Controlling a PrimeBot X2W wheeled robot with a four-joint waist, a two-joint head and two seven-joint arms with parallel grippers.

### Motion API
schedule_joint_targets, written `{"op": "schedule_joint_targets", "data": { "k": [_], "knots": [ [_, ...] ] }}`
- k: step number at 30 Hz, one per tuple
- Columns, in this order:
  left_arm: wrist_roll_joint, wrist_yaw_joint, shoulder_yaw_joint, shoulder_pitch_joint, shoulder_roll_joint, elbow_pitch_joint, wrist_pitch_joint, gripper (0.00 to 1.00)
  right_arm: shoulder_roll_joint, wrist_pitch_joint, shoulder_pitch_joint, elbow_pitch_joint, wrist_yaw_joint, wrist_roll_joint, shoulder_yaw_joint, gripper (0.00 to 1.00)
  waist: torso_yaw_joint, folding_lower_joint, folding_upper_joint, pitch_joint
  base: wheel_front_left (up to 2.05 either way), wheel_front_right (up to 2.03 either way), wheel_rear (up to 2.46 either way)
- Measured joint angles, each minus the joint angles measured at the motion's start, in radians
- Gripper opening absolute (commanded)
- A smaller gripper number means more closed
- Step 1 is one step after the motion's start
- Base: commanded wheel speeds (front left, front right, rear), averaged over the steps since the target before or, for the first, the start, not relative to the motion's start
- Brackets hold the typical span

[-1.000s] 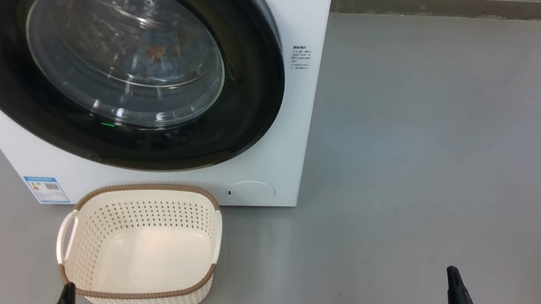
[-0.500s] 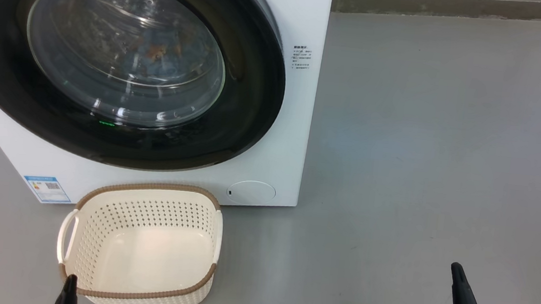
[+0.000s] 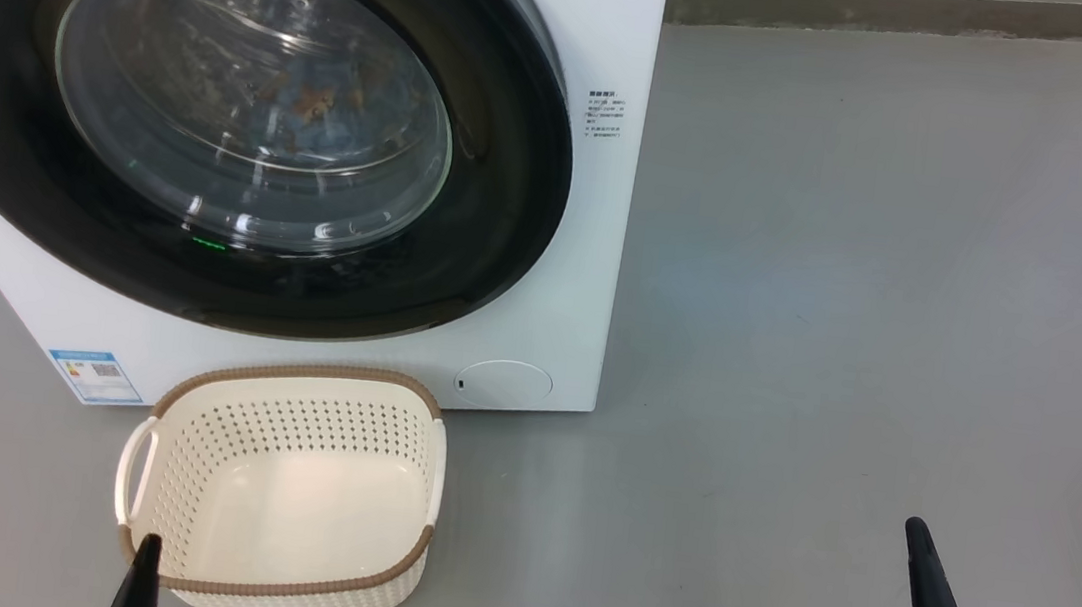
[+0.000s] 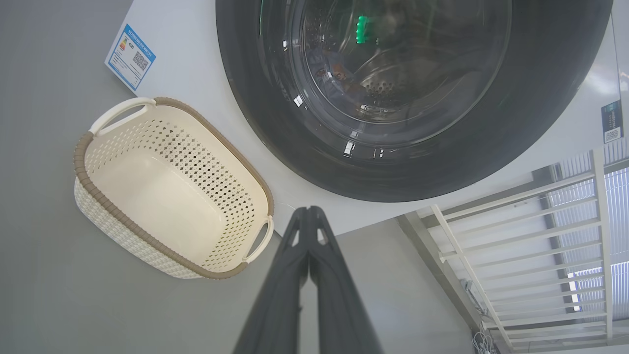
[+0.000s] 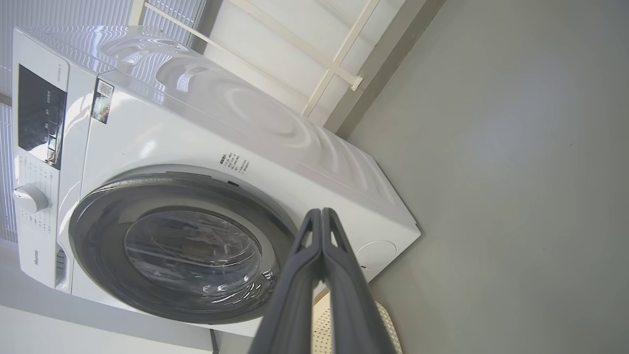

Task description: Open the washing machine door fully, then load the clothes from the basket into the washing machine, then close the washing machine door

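The grey floor [image 3: 856,276] takes up the right half of the head view. The white washer [image 3: 587,248] stands on it at the left. Its round door [image 3: 503,189] lies shut, flat against the front, with the glossy black rim around the bulging glass. On the floor just in front of the washer, below the door's lower edge, sits the cream basket [image 3: 307,425]. It is upright, with its brown rim up and its bare bottom showing. The left gripper [image 4: 308,212] hangs over the floor near the basket's near corner, fingers pressed together tip to tip and holding nothing. In the head view its dark tip overlaps the basket's rim, but I cannot tell whether it touches. The right gripper [image 5: 321,212] is well off to the right over bare floor, jaws likewise pinched together with nothing between them. The clothes [image 3: 311,103] are inside the drum, seen through the glass as a small blue and orange-brown patch. A round cap [image 3: 502,383] sits at the washer's lower right corner and a blue sticker [image 3: 94,377] at its lower left.
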Motion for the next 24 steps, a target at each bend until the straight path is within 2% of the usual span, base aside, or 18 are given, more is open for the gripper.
{"op": "schedule_joint_targets", "data": {
  "k": [24],
  "knots": [
    [-0.271,-0.011,0.005,-0.051,0.003,0.040,0.068,0.00,0.000,0.069,-0.014,0.016,-0.004,0.260,-0.025,0.00,0.003,0.0000,0.0000,0.001,0.00,0.00,0.00]
  ]
}}
